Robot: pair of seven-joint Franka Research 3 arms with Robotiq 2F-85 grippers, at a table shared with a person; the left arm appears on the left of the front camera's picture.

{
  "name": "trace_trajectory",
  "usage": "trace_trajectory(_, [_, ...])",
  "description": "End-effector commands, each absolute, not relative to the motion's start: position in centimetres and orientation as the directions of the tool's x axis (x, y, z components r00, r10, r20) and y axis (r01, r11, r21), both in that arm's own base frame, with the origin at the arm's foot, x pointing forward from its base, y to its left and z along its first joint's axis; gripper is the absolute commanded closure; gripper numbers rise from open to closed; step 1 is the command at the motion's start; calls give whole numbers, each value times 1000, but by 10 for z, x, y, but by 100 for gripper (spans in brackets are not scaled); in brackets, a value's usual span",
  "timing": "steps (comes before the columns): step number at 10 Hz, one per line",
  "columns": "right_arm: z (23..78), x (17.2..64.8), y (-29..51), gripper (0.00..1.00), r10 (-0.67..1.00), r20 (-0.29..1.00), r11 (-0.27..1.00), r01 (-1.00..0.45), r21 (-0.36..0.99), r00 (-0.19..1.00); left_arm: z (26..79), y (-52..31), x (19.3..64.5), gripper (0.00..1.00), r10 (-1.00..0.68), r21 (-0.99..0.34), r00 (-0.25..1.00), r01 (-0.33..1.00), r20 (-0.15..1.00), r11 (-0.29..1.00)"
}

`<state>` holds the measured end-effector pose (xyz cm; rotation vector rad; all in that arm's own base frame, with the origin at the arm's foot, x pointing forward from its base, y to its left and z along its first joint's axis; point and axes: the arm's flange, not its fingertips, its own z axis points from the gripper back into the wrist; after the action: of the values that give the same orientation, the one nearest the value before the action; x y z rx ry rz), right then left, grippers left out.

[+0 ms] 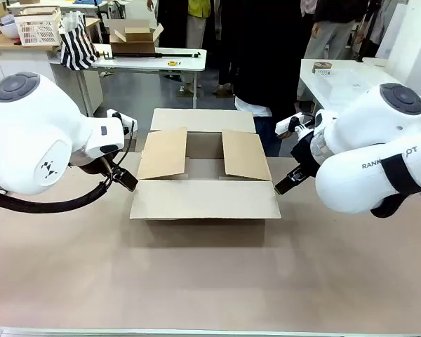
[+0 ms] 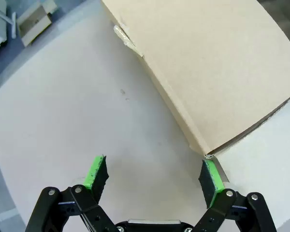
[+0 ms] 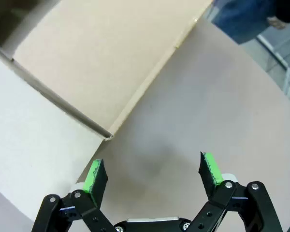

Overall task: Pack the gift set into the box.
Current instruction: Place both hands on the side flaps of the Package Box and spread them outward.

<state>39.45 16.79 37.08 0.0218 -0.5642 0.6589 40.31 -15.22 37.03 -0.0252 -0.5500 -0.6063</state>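
The inside of the large plain brown corrugated cardboard box (image 1: 205, 168) was mostly hidden in the front view, where two side flaps folded inward covered all but a narrow dark strip between them. Both grippers were partly masked there by the bulky white arms, only dark tips showing at the box's lower corners. The box sat at the middle of the pale beige surface (image 1: 210, 274), its near flap lying flat toward the robot and its far flap spread toward the person (image 1: 256, 63) standing at the far side, cut off above the waist.

In the left wrist view, the left gripper (image 2: 154, 176) held its green-padded fingers (image 2: 95, 173) wide apart with nothing between them, one pad just beside a flap corner. The right gripper (image 3: 152, 173) likewise had its fingers (image 3: 210, 168) spread and empty over bare surface, close to the box's flap edge (image 3: 106, 133).
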Motion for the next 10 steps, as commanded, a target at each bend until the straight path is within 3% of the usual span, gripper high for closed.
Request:
trace_trajectory(1, [371, 395, 168, 0, 573, 505, 796, -585, -156, 646, 370, -152, 403, 0, -534, 135, 683, 547, 498, 826])
trace_trajectory(10, [371, 395, 168, 0, 573, 505, 796, -585, -156, 646, 370, -152, 403, 0, -534, 135, 683, 547, 498, 826])
